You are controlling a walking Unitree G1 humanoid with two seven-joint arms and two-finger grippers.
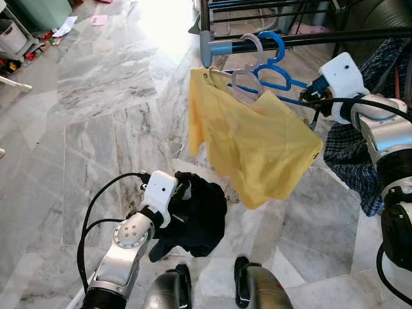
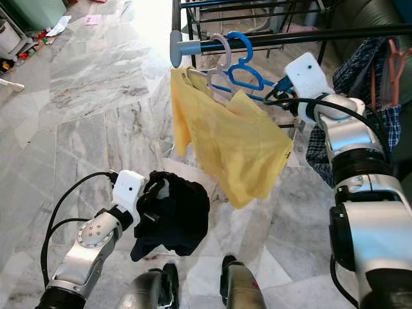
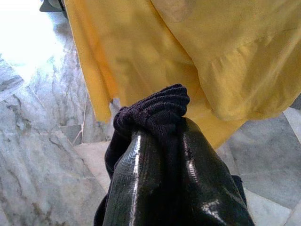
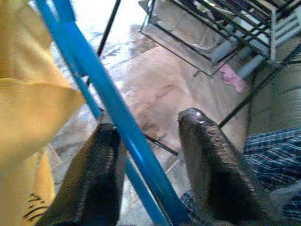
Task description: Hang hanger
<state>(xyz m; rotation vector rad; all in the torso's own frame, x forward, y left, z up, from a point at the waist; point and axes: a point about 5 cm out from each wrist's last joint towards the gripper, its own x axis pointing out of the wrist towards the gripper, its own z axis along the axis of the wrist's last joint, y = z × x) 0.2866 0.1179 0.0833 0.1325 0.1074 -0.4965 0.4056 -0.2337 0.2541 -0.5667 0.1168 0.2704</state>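
A blue hanger (image 1: 273, 67) hooks over the dark rail (image 1: 347, 37), beside a pale pink hanger (image 1: 246, 82) that carries a yellow garment (image 1: 257, 145). My right gripper (image 1: 310, 95) is at the blue hanger's lower arm. In the right wrist view its fingers (image 4: 214, 174) stand apart, open, with the blue bar (image 4: 113, 113) running between them. My left gripper (image 1: 183, 193) is low on the left, shut on a bunched black garment (image 1: 203, 219). In the left wrist view the black cloth (image 3: 155, 106) wraps over the fingertips, with the yellow garment (image 3: 188, 56) just beyond.
A blue plaid cloth (image 1: 351, 161) hangs at the right under the rail. A metal rack frame (image 1: 270, 13) stands behind. Marble floor (image 1: 96, 129) stretches to the left, with clutter (image 1: 19, 45) at the far left. My feet (image 1: 248, 283) are below.
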